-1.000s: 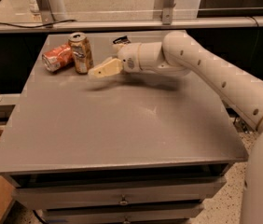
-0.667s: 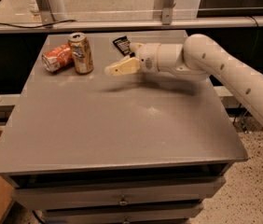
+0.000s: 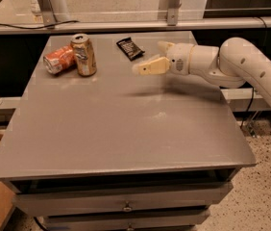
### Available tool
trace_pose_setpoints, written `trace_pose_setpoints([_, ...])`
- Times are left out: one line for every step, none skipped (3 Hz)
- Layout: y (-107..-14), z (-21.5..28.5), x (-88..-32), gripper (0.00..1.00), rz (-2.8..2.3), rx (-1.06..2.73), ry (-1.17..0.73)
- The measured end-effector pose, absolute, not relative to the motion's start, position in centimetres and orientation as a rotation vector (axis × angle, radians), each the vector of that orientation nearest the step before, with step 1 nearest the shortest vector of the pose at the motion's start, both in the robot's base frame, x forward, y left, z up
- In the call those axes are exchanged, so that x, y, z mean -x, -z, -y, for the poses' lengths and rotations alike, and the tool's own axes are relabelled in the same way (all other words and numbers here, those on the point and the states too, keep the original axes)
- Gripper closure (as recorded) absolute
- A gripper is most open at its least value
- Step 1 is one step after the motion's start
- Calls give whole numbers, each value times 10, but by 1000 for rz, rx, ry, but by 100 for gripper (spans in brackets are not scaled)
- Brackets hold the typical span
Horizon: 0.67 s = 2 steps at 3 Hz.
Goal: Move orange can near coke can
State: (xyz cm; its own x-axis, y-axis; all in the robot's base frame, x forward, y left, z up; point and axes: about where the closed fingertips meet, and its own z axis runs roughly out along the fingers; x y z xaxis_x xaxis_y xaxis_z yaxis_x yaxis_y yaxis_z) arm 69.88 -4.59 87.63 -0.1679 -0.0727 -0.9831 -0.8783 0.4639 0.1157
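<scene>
I had the gripper (image 3: pixel 149 57) hanging above the back half of the grey table (image 3: pixel 126 129), reaching in from the right side of the view. Its two pale fingers (image 3: pixel 151 66) stood spread apart with nothing between them.

The orange can (image 3: pixel 84 55) stood upright well away from the gripper, off past its fingertips toward the far left corner of the table. Its silver top faced up and a pale patch showed on its bronze side. I could not read any writing on it.

The coke can (image 3: pixel 59 59) lay on its side just beyond the orange can from the gripper, touching it. Its silver end pointed toward the table's left edge. White markings ran across the red body, but I could not make out the lettering.

A small black wrapper (image 3: pixel 129 48) lay flat near the gripper, just past the fingertips and toward the back edge. Its print was too small for me to read.
</scene>
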Motion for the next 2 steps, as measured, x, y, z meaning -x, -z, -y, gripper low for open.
trace_pose_setpoints([-904, 46, -684, 0, -1535, 923, -885])
trace_pose_setpoints([-904, 46, -684, 0, -1535, 923, -886])
